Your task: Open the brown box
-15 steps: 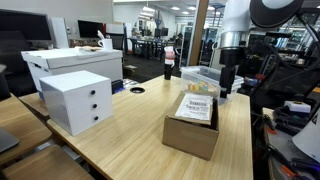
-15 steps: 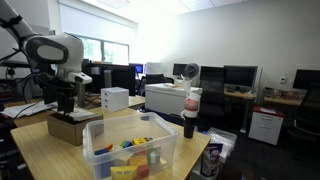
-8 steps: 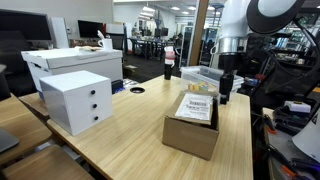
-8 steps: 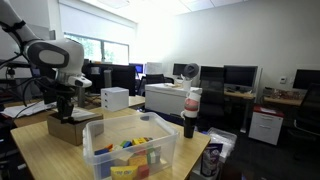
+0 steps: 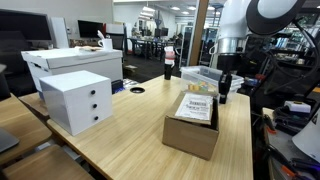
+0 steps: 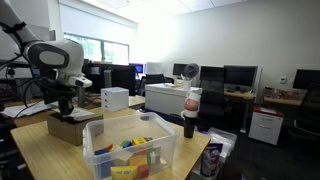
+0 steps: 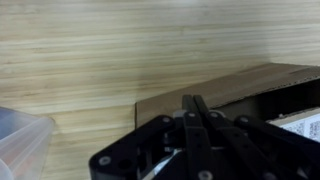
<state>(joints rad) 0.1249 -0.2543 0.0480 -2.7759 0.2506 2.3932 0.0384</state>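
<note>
**Arm dips toward carton, top already open**

The claw [image 5: 223,93], fingers pinched together on nothing, has sunk slightly over the past second. It now hangs over one end of the brown box [image 5: 192,123], which sits on the wooden counter [image 5: 120,135] beside the clear plastic bin [image 6: 130,150]. The top is open, and a white label is on the top flap.

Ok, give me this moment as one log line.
task: open box | hand: shut, empty, over edge of brown box | top: open, label on the top flap | contact: cannot tell
</note>
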